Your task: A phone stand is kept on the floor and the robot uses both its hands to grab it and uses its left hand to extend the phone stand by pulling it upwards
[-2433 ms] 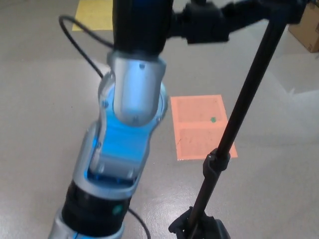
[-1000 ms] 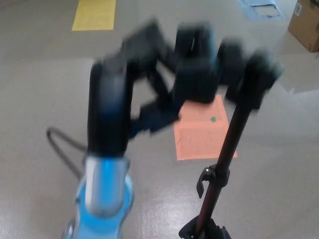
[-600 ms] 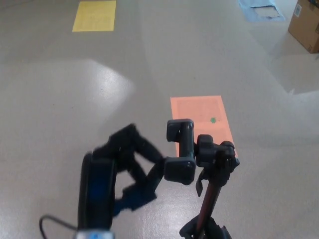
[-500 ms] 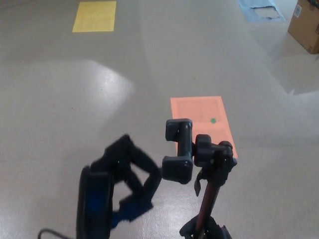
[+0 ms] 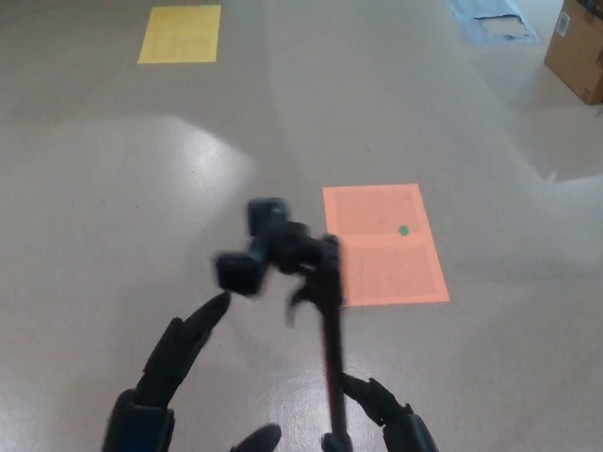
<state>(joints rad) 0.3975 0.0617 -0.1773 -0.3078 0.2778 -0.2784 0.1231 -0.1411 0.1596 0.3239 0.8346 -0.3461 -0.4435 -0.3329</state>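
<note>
Head view: phone stand (image 5: pixel 325 320) was seen upright on the floor (image 5: pixel 113 188), blurred, unclear whether held; left hand (image 5: pixel 174 367) was spread wide beside it, empty; right hand was seen at the bottom edge

Glossy grey floor (image 5: pixel 113 188) with coloured mats, cardboard box (image 5: pixel 577 52).

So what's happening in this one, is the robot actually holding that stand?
Not with its left hand: it is open beside the phone stand, fingers spread and apart from the pole. The stand is blurred and leans left, its clamp head over bare floor left of the orange floor patch. The right hand shows at the bottom edge beside the pole's base; whether it grips the pole cannot be told.
</note>
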